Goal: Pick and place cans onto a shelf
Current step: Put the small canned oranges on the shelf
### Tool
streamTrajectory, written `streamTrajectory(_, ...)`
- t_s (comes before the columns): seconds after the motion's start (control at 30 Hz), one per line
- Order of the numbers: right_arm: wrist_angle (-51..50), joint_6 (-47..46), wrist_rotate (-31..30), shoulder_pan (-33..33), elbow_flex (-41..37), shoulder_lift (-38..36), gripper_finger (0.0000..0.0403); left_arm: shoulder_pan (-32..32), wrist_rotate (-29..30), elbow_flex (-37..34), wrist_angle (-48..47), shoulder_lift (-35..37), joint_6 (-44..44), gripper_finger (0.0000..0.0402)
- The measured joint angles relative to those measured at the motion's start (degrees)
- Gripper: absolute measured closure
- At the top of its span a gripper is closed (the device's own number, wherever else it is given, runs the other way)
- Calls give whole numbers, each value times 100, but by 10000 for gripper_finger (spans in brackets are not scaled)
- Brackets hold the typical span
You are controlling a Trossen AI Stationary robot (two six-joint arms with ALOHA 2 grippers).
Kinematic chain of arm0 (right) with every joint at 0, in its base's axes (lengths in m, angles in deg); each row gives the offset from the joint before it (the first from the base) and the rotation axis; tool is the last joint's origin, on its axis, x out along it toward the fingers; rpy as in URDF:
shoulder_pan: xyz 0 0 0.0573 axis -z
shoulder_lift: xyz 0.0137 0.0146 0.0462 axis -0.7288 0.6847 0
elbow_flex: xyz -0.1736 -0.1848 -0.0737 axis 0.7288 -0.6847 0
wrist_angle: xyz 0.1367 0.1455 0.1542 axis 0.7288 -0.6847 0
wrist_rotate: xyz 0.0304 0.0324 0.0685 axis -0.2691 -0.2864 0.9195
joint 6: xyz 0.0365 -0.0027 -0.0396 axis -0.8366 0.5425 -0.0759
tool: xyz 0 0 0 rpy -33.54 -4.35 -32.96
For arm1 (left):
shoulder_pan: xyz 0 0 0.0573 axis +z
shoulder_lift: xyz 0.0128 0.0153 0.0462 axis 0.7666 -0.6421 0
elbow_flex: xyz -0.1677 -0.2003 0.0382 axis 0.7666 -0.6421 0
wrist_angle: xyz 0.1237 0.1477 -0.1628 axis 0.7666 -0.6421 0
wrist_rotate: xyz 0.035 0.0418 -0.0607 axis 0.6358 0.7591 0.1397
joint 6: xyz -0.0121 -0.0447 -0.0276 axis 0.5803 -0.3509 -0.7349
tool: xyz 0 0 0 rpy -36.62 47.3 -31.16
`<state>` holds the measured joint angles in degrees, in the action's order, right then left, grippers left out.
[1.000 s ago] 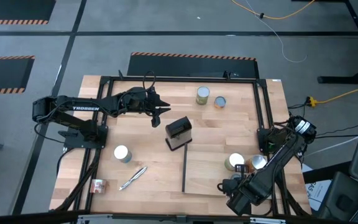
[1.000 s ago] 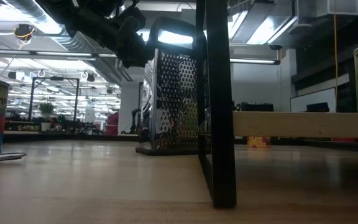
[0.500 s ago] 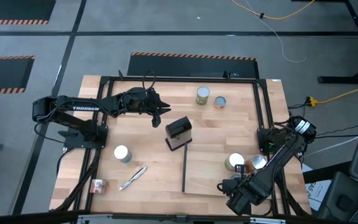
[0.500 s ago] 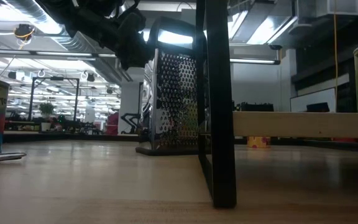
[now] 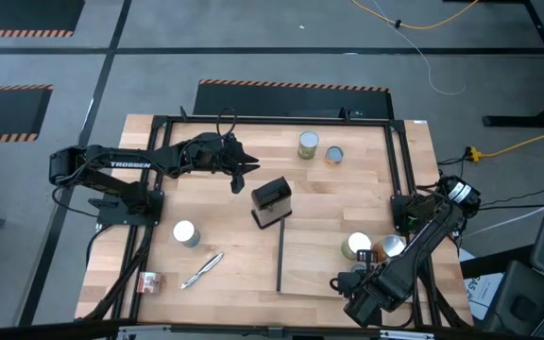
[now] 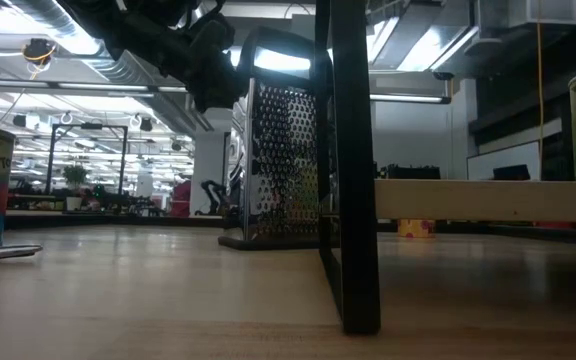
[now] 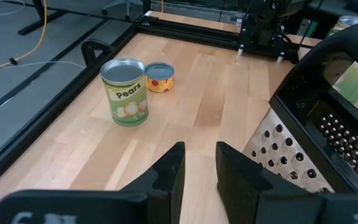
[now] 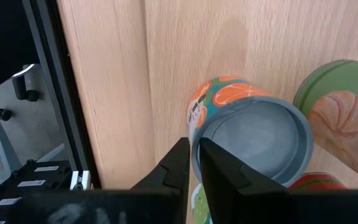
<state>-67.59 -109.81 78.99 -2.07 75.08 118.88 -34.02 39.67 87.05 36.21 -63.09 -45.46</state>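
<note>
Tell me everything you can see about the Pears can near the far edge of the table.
The green-labelled metal Pears can stands upright on the slatted wooden tabletop, near its far edge. Its lid is plain silver and closed; the label shows pear halves under the word "Pears". A shorter yellow-and-red can sits right beside it; they do not touch. No gripper touches it.
</note>
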Motion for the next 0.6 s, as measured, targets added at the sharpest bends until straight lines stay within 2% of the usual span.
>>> streamTrajectory(0.6,453,2,-42,0,0,0,360,0,0,1,0,0,2,318)
